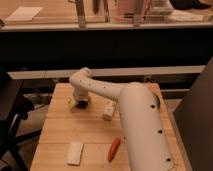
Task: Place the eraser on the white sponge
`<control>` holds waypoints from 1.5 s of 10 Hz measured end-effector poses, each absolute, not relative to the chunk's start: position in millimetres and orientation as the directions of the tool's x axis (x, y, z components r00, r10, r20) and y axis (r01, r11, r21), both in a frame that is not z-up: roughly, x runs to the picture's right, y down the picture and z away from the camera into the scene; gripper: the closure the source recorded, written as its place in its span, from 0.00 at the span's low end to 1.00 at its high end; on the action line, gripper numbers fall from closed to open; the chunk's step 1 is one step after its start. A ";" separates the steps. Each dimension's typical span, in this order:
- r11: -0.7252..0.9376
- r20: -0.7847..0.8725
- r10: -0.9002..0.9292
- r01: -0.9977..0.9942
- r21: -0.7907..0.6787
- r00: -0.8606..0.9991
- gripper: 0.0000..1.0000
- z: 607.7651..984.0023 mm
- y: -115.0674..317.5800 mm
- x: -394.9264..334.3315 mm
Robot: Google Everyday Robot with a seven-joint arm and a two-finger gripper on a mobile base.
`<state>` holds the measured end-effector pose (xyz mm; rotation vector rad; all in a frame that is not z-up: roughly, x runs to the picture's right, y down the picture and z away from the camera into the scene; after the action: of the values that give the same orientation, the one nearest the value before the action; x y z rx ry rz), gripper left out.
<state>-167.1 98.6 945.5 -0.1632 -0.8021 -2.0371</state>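
Note:
The white sponge [75, 152] is a thin flat white pad lying near the front left of the wooden table [95, 132]. An orange carrot-shaped piece [114, 148] lies to its right. A thicker white block with dark marks [109, 109] stands mid-table beside my arm. My gripper [79, 103] is down at the back left of the table, over a small yellowish and dark thing that may be the eraser [74, 104]. My arm [137, 120] reaches across from the right.
A black chair [12, 115] stands left of the table. A dark counter with a glass partition [107, 15] runs behind it. A dark panel [197, 125] fills the right side.

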 end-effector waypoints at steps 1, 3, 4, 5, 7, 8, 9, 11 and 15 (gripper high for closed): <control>-0.372 0.408 -0.710 0.798 0.475 -0.574 0.20 946.1 98.3 -165.7; -0.371 0.410 -0.709 0.798 0.475 -0.574 0.20 946.4 98.9 -165.4; -0.371 0.411 -0.708 0.798 0.475 -0.574 0.20 946.8 99.4 -166.2; -0.371 0.413 -0.706 0.798 0.475 -0.575 0.20 946.7 99.9 -167.4; -0.370 0.416 -0.705 0.799 0.475 -0.574 0.20 946.9 100.4 -167.9; -0.370 0.417 -0.705 0.799 0.474 -0.574 0.20 947.0 100.4 -167.7; -0.369 0.418 -0.704 0.799 0.474 -0.574 0.20 947.1 100.7 -167.8; -0.370 0.421 -0.702 0.799 0.475 -0.575 0.20 946.9 102.6 -169.7; -0.368 0.426 -0.699 0.800 0.474 -0.575 0.20 947.7 103.7 -170.3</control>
<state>-170.3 103.7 947.7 -0.1881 -0.8144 -2.0321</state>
